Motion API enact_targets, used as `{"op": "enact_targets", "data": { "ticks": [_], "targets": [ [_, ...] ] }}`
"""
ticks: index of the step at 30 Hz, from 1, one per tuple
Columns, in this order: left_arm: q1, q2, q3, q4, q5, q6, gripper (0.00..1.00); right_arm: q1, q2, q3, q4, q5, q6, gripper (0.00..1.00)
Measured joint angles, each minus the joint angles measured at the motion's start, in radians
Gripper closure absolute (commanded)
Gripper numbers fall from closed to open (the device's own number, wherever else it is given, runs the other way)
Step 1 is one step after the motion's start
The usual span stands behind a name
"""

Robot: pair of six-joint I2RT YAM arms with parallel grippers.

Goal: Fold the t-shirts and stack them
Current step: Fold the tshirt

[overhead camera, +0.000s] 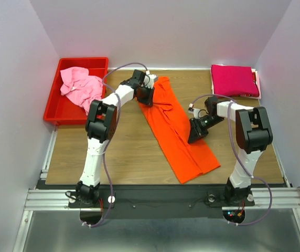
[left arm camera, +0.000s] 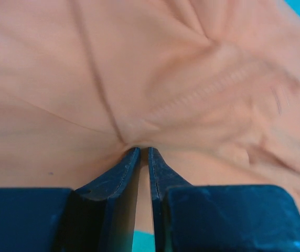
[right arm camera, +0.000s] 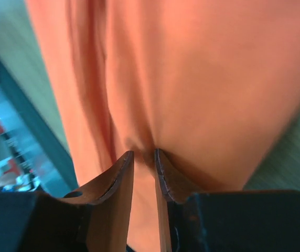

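Note:
The orange t-shirt (overhead camera: 177, 137) lies on the table as a long narrow strip, running diagonally from the far middle toward the near right. My left gripper (overhead camera: 148, 97) is at its far end and is shut on a pinch of the orange cloth (left arm camera: 139, 68), which bunches at the fingertips. My right gripper (overhead camera: 196, 134) is at the strip's right edge about halfway along. Its jaws stand narrow, with a fold of orange cloth (right arm camera: 202, 79) caught between them. The magenta t-shirt (overhead camera: 234, 80) lies folded at the far right. The light pink t-shirt (overhead camera: 79, 87) is crumpled in the bin.
A red plastic bin (overhead camera: 53, 113) stands at the far left corner of the wooden table (overhead camera: 118, 152). White walls close in on three sides. The black rail with both arm bases runs along the near edge.

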Motion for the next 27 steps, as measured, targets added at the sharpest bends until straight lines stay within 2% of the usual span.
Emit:
{"op": "enact_targets", "data": {
  "ticks": [6, 8, 10, 13, 15, 20, 24, 27],
  "targets": [
    [0.013, 0.263, 0.482, -0.138, -0.043, 0.053, 0.74, 0.116, 0.052, 0.047, 0.030, -0.141, 0.037, 0.66],
    [0.023, 0.311, 0.562, -0.142, -0.071, 0.072, 0.73, 0.174, 0.069, 0.117, 0.042, -0.193, 0.065, 0.66],
    [0.036, 0.311, 0.562, -0.146, -0.093, 0.087, 0.70, 0.200, 0.068, 0.177, 0.047, -0.220, 0.081, 0.65],
    [0.055, 0.251, 0.452, -0.098, -0.102, 0.109, 0.65, 0.183, 0.062, 0.251, 0.061, -0.226, 0.099, 0.66],
    [0.067, 0.166, 0.324, -0.070, -0.093, 0.121, 0.65, 0.164, 0.060, 0.283, 0.063, -0.208, 0.110, 0.66],
    [0.079, -0.016, 0.153, -0.026, -0.025, 0.119, 0.66, 0.138, 0.077, 0.415, 0.114, -0.086, 0.175, 0.66],
    [0.068, -0.153, 0.030, 0.032, 0.056, 0.081, 0.68, 0.141, 0.174, 0.602, 0.187, 0.013, 0.227, 0.68],
    [0.062, -0.174, -0.016, 0.062, 0.091, 0.055, 0.69, 0.141, 0.278, 0.711, 0.224, 0.064, 0.259, 0.69]
  ]
}}
